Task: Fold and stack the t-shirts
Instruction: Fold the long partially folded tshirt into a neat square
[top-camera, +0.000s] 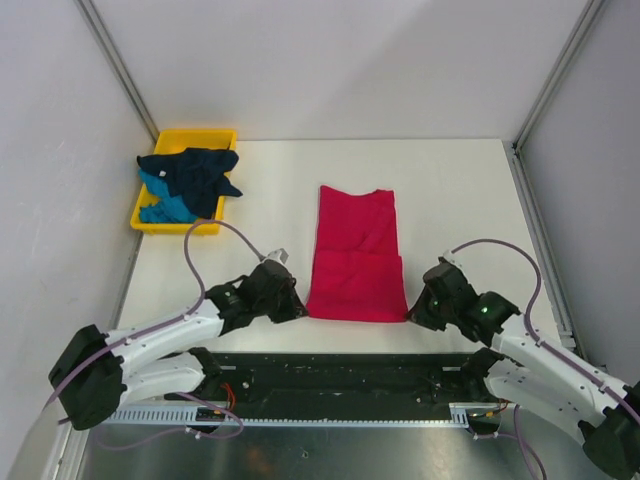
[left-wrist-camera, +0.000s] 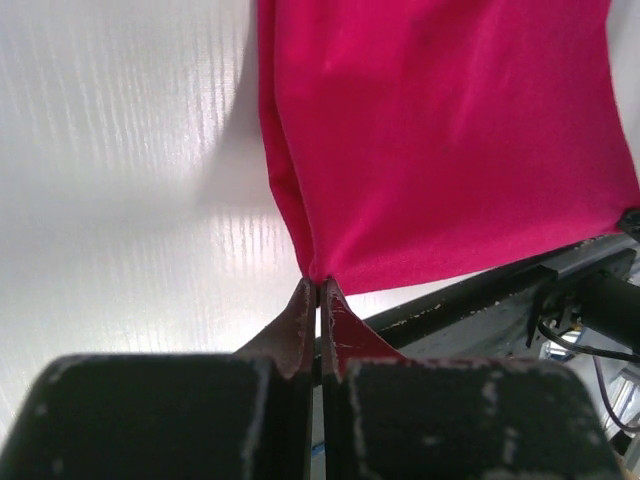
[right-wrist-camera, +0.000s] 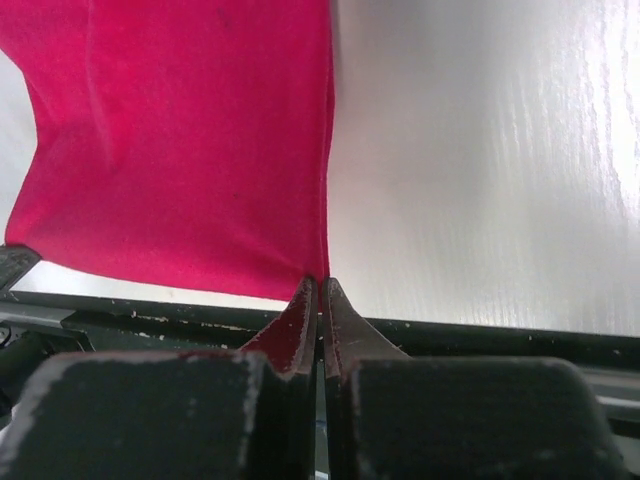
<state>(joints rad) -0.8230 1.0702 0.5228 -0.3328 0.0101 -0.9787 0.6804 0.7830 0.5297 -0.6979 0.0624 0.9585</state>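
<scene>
A crimson-pink t-shirt (top-camera: 357, 257) lies folded lengthwise in the middle of the white table, its near edge at the table's front. My left gripper (top-camera: 300, 312) is shut on its near left corner (left-wrist-camera: 318, 272). My right gripper (top-camera: 412, 316) is shut on its near right corner (right-wrist-camera: 322, 270). The cloth fills the upper part of both wrist views (left-wrist-camera: 440, 140) (right-wrist-camera: 180, 130). A dark navy t-shirt (top-camera: 196, 172) lies crumpled on a teal-blue t-shirt (top-camera: 165, 205) in the tray at the back left.
A yellow plastic tray (top-camera: 215, 134) holds the two crumpled shirts at the back left corner. The black front rail (top-camera: 340, 375) runs under the table's near edge between the arm bases. Grey walls close in the sides and back.
</scene>
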